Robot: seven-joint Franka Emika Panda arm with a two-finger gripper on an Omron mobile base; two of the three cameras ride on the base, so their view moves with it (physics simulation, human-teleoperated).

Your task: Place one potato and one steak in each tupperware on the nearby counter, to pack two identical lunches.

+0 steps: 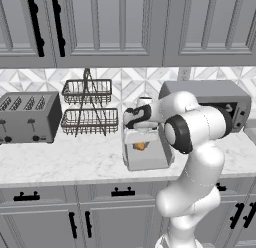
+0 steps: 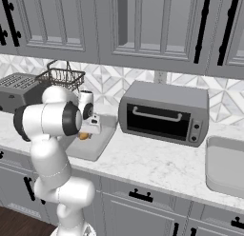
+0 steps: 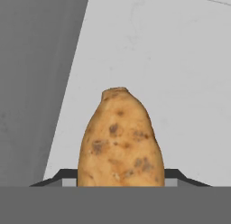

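A: Where the arm bends over the surface (image 1: 60, 162), the pincer (image 1: 140, 145) hangs above a grey tupperware (image 1: 150, 162), jaws closed on a potato (image 1: 140, 146).

B: Confirmed from the hand. Potato (image 3: 119, 142) sits upright between the two dark finger tips (image 3: 56, 177), speckled tan skin, pale tray floor behind it.

A: From the right side, the potato (image 2: 84, 135) shows orange under the hand, over the near tupperware (image 2: 93, 145). Whether it touches the tray floor, cannot tell.

B: Second tupperware (image 2: 224, 166) lies far right, well apart, beyond the toaster oven (image 2: 164, 113).

A: Toaster (image 1: 29, 117) and wire baskets (image 1: 89, 109) stand left of the tray, by the wall.
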